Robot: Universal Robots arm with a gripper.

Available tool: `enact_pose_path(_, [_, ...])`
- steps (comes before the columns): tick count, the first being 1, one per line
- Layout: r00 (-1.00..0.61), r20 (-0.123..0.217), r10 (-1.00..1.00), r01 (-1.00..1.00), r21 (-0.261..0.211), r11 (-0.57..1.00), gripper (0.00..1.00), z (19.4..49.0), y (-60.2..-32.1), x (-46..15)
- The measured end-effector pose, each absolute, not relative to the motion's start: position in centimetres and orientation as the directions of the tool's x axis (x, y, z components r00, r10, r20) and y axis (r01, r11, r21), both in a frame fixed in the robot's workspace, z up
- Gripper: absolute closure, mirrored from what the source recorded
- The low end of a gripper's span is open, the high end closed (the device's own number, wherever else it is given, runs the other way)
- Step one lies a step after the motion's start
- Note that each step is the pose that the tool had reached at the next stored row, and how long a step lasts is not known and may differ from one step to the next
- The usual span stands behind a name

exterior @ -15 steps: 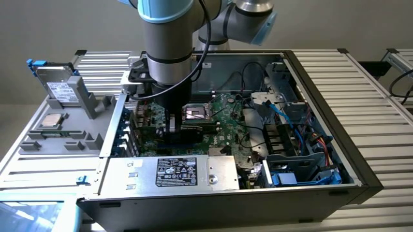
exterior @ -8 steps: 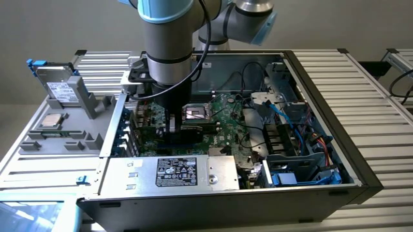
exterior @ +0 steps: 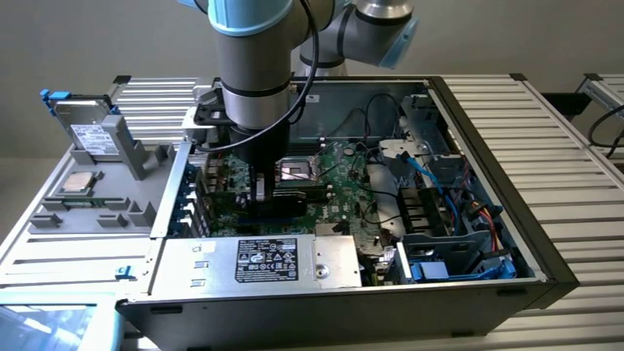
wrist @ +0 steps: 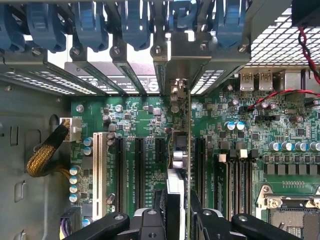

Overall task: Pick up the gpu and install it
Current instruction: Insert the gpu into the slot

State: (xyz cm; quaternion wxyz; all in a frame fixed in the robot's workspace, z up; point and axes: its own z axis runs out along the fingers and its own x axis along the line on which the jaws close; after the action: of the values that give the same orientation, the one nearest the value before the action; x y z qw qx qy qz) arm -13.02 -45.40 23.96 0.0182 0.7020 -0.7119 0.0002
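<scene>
The gripper (wrist: 176, 225) is closed on the gpu (wrist: 176, 187), with 1 finger on each face. The gpu stands on edge over the motherboard (wrist: 135, 112), parallel to the black expansion slots (wrist: 139, 170). Its metal end points toward the rear slot openings. Whether it is seated in a slot cannot be told. The exterior view shows the arm reaching down inside the open computer case (exterior: 322, 318).

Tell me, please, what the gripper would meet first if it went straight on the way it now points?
The gripper points down, shut on the small flat gpu with its silver end bracket, so the card would probably reach the big green motherboard first; how far off is unclear.
</scene>
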Motion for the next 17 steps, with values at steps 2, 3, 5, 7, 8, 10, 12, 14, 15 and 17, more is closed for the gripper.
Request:
enact_pose_path(2, [-0.013, 0.026, -1.000, -1.000, 0.025, 0.013, 0.71, 23.96, -45.40, -13.03])
enact_pose_path(3, [-0.011, 0.026, -1.000, -1.000, 0.025, 0.012, 0.71, 23.96, -45.42, -13.03])
enact_pose_path(5, [-0.010, 0.023, -1.000, -1.000, 0.024, 0.010, 0.71, 23.96, -45.47, -13.04])
enact_pose_path(7, [-0.010, 0.022, -1.000, -1.000, 0.024, 0.010, 0.71, 23.96, -45.46, -13.04])
enact_pose_path(8, [-0.010, 0.022, -1.000, -1.000, 0.024, 0.010, 0.71, 23.95, -45.46, -13.04])
enact_pose_path(10, [-0.010, 0.022, -1.000, -1.000, 0.024, 0.010, 0.71, 23.95, -45.46, -13.04])
enact_pose_path(12, [-0.010, 0.022, -1.000, -1.000, 0.024, 0.010, 0.71, 23.95, -45.47, -13.04])
enact_pose_path(14, [-0.010, 0.022, -1.000, -1.000, 0.024, 0.010, 0.71, 23.94, -45.47, -13.04])
enact_pose_path(15, [-0.010, 0.022, -1.000, -1.000, 0.024, 0.010, 0.71, 23.92, -45.51, -13.03])
enact_pose_path(17, [-0.010, 0.021, -1.000, -1.000, 0.024, 0.010, 0.71, 23.93, -45.58, -13.02])
